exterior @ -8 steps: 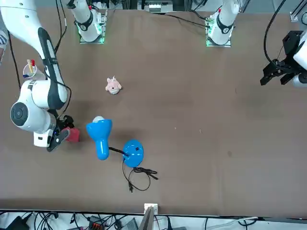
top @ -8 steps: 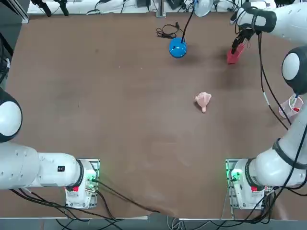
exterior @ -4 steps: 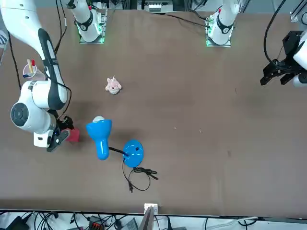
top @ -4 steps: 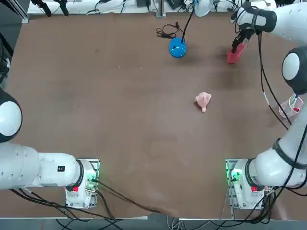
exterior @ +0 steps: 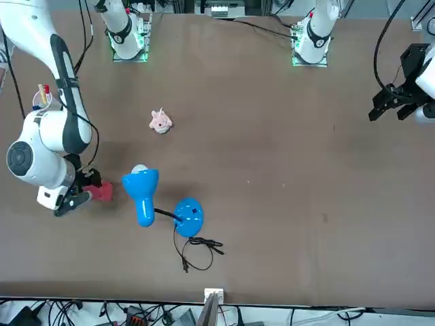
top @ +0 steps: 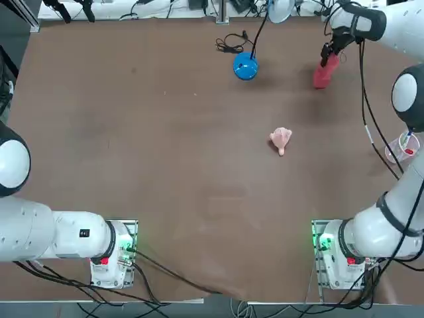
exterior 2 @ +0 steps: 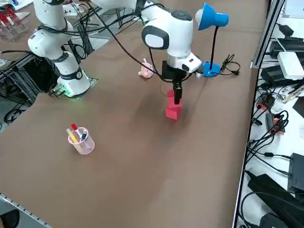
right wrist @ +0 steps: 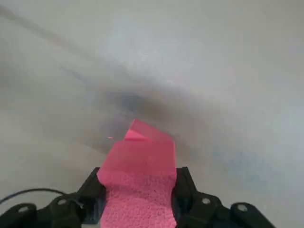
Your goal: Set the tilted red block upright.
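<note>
Near the bench's far right corner, our right gripper (exterior 2: 177, 96) clamps the red block (exterior 2: 173, 109) from above; its long axis runs near vertical below the fingers, lower end toward the bench.

Blue desk lamp (exterior: 151, 192) on the brown table (top: 165, 146), pale pink lumpy toy (top: 281, 140) nearer the robot, pen cup (exterior 2: 81, 138) well apart from the lamp.
</note>
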You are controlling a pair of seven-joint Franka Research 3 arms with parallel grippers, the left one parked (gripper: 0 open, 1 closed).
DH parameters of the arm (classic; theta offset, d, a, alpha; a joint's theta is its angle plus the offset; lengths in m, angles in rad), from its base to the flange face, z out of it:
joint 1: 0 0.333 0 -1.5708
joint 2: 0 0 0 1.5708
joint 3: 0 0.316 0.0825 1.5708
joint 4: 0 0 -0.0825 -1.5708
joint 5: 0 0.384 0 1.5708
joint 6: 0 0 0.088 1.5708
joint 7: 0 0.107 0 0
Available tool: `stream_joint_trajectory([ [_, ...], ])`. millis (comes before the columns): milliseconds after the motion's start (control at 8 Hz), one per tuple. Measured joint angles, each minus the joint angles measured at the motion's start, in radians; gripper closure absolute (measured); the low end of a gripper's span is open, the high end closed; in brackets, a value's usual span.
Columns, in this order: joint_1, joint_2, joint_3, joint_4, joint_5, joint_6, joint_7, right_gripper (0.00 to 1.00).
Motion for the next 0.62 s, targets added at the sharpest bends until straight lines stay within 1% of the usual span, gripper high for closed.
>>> stream_joint_trajectory([
  [375, 0.000, -0.006, 0.003, 0.002, 0.012, -0.021, 0.316, 0.30],
  [625, -0.003, -0.005, 0.002, 0.002, 0.072, -0.021, 0.381, 0.30],
])
